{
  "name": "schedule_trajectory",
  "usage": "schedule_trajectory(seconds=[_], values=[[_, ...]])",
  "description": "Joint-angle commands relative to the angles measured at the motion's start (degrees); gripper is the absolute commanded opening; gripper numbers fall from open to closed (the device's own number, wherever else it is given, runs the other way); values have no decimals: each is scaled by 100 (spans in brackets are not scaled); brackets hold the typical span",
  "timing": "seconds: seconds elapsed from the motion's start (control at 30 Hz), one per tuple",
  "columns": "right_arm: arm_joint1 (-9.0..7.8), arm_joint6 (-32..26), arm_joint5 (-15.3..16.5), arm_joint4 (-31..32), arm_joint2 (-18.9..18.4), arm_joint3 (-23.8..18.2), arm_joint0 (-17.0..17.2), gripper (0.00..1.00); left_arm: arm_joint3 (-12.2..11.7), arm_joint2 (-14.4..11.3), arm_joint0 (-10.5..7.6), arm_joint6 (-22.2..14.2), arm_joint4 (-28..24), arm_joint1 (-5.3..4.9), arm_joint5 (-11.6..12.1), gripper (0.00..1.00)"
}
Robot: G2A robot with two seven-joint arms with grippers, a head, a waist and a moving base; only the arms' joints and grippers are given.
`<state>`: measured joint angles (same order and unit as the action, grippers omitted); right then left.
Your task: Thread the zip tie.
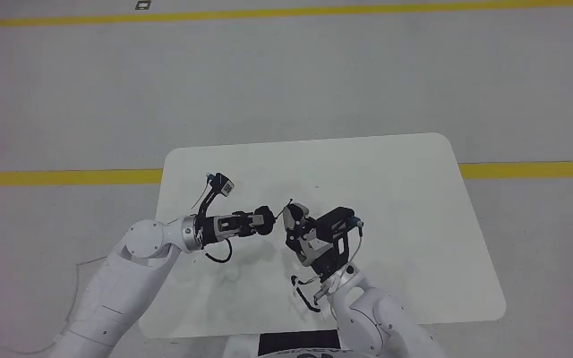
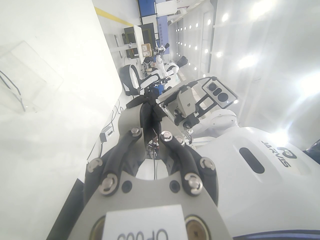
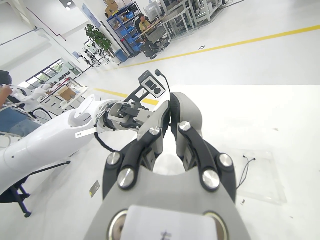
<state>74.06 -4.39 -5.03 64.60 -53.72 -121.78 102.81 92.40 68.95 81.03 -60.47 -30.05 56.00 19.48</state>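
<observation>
Over the middle of the white table [image 1: 403,179] my two grippers meet tip to tip. The zip tie [image 1: 288,206] is a thin black strap. My right gripper [image 1: 294,217] [image 3: 170,101] is shut on it, and the strap [image 3: 166,86] rises from the fingertips to a small square head. My left gripper [image 1: 267,217] [image 2: 150,106] is shut too, with a thin black strand [image 2: 153,156] running between its fingers. It looks like the same tie. In each wrist view the other arm's gripper stands just beyond: right [image 2: 186,111], left [image 3: 125,113].
A clear flat tray [image 3: 262,176] [image 2: 30,76] lies on the table close to the grippers, with two loose thin black ties [image 3: 246,166] in it. The far and right parts of the table are bare white surface.
</observation>
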Motion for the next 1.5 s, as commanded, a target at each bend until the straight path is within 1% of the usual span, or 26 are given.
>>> schedule_trajectory(seconds=[0.0, 0.9, 1.47], values=[[-2, -5, -11, 19, 1, -6, 5, 0, 0, 0, 0, 0, 0, 0, 0, 0], [-19, -4, -48, 49, 21, -54, 4, 0, 0, 0, 0, 0, 0, 0, 0, 0], [-21, -62, -132, 149, 69, -34, -22, 0, 0, 0, 0, 0, 0, 0, 0, 0]])
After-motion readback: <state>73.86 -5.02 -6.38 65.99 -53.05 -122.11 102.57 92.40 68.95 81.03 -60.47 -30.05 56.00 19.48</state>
